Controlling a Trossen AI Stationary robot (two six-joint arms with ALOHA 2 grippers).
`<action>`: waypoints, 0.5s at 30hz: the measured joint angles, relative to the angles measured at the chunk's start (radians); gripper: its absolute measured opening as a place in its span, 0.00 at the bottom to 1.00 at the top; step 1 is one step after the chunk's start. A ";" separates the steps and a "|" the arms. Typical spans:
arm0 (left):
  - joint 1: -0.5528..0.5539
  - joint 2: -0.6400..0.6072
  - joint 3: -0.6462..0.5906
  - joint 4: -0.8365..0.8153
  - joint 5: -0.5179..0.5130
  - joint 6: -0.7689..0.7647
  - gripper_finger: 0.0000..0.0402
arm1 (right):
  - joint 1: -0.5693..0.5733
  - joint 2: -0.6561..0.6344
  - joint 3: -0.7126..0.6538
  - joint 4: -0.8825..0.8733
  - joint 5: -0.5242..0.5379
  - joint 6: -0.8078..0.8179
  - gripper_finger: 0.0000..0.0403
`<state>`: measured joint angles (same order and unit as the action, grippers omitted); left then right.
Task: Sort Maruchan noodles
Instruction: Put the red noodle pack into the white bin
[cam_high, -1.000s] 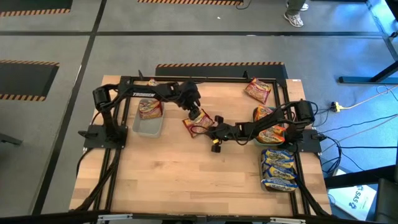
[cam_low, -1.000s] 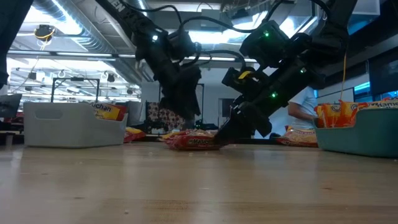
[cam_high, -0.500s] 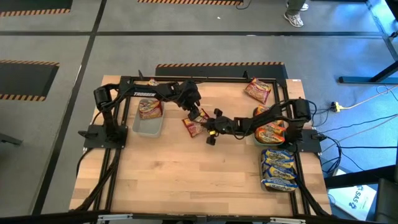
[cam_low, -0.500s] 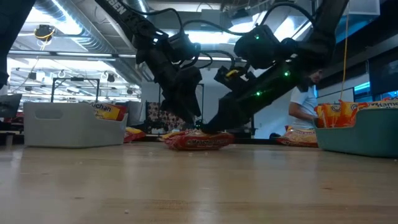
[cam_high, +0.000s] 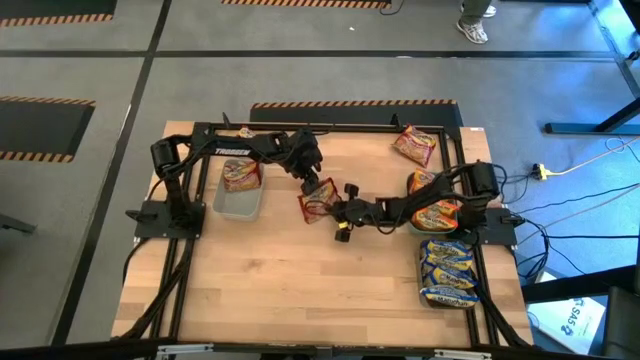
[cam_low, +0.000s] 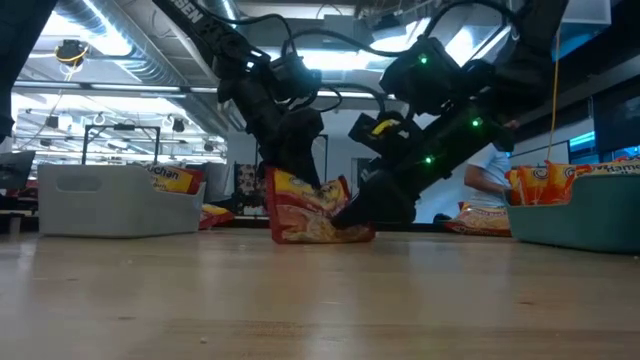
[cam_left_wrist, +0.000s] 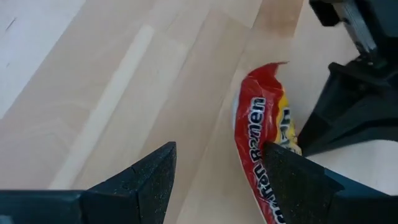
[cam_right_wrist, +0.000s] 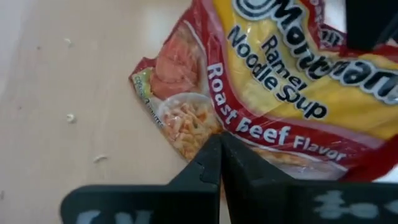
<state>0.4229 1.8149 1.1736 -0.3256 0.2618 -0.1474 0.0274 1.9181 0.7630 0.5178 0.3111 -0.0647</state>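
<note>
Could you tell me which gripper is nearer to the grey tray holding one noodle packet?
Left. The left gripper hovers well to the right of the grey tray, over the tilted packet at mid-table. The right gripper is shut against that packet's far side.

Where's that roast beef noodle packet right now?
The roast beef packet stands tipped up mid-table in the high view, between the open left gripper and the shut right gripper.

Overhead, table-level and 2 close wrist cameras all share the tilted packet (cam_low: 315, 210) mid-table.
</note>
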 joint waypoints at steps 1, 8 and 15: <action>0.000 0.000 0.000 -0.001 0.010 0.000 0.59 | -0.001 0.000 0.000 -0.003 0.000 0.000 0.00; 0.000 0.000 0.000 -0.001 0.134 -0.029 0.59 | -0.002 0.000 0.000 -0.006 0.008 0.000 0.00; -0.014 0.000 0.000 0.007 0.171 -0.110 0.59 | -0.002 0.000 0.000 -0.003 0.010 -0.012 0.00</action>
<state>0.4084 1.8149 1.1736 -0.3184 0.4327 -0.2576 0.0257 1.9179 0.7631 0.5152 0.3206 -0.0765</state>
